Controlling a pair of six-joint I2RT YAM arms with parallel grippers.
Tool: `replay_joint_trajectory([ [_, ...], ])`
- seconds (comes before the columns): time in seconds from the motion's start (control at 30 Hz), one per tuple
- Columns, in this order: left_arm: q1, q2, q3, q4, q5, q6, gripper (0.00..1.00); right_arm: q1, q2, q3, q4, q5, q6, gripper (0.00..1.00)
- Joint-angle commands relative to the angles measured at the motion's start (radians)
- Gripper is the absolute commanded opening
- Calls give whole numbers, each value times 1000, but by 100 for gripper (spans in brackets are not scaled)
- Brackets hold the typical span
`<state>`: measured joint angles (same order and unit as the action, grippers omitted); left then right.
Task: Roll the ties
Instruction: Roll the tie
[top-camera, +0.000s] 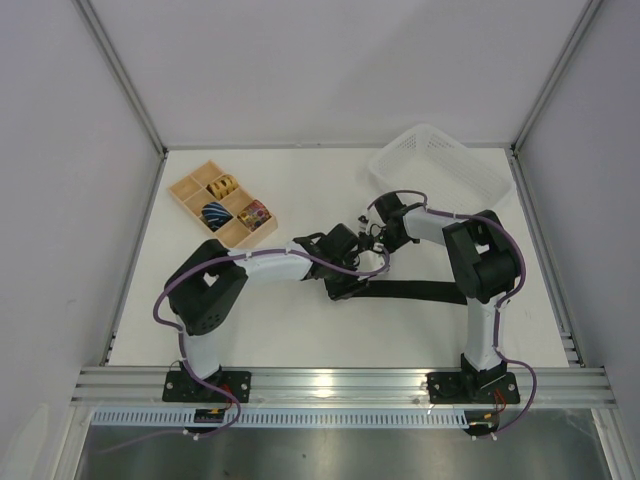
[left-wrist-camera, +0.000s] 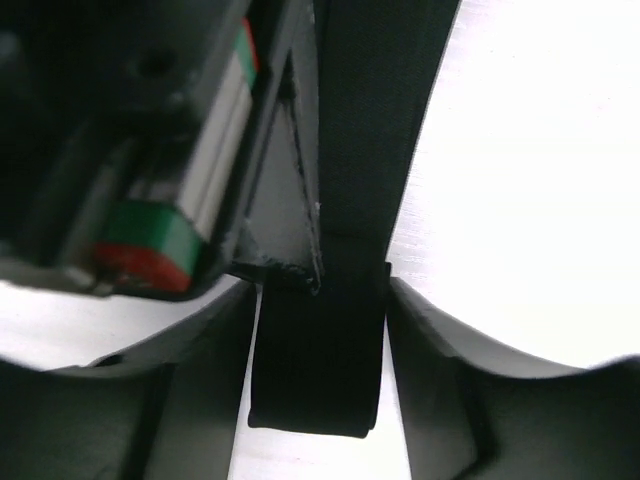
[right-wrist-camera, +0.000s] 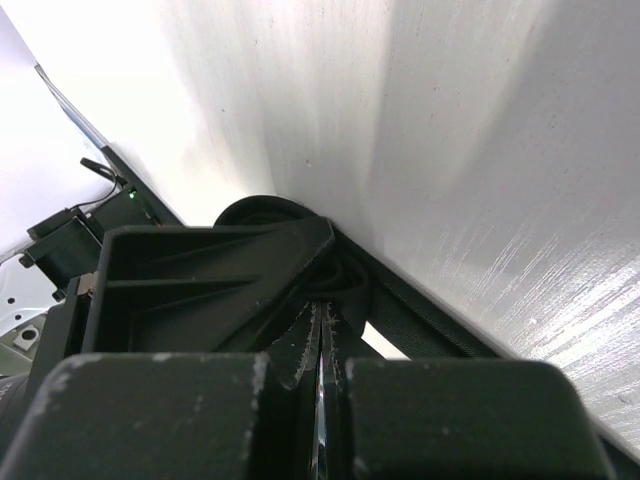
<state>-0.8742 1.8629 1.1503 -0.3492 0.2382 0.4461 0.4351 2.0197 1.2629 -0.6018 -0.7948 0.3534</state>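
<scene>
A black tie (top-camera: 420, 292) lies flat across the table's middle, running right from the grippers. In the left wrist view its folded end (left-wrist-camera: 315, 370) sits between my left gripper's (left-wrist-camera: 320, 400) fingers, which are open and straddle it with thin gaps on both sides. My left gripper (top-camera: 342, 272) stands over the tie's left end. My right gripper (top-camera: 362, 243) comes in from behind. Its jaws (right-wrist-camera: 322, 320) are shut with nothing between them, at a curled fold of the tie (right-wrist-camera: 352, 285). Its fingertip (left-wrist-camera: 285, 265) presses on the fabric just past the fold.
A tan divided organizer (top-camera: 195, 195) at the back left holds rolled patterned ties (top-camera: 216, 214). A white mesh basket (top-camera: 440, 165) stands at the back right. The two grippers are close together, almost touching.
</scene>
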Motion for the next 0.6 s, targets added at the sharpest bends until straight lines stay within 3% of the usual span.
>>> replay_joint_trajectory([
  [0.0,3,22,-1,-33,-20,22,62,-1,-4,30,-10,-12,-16,0],
  [0.13,9,7,2,-34,-22,-4,80,-2,-6,30,2,-14,-7,0],
  [0.3,15,-48,-3,-16,-17,-56,92,1,-9,36,13,-18,13,0],
  [0.33,27,-63,-7,-8,2,-87,99,5,-9,36,17,-18,15,0],
  [0.57,76,-277,-67,79,61,-220,100,20,-6,35,43,-18,38,0],
])
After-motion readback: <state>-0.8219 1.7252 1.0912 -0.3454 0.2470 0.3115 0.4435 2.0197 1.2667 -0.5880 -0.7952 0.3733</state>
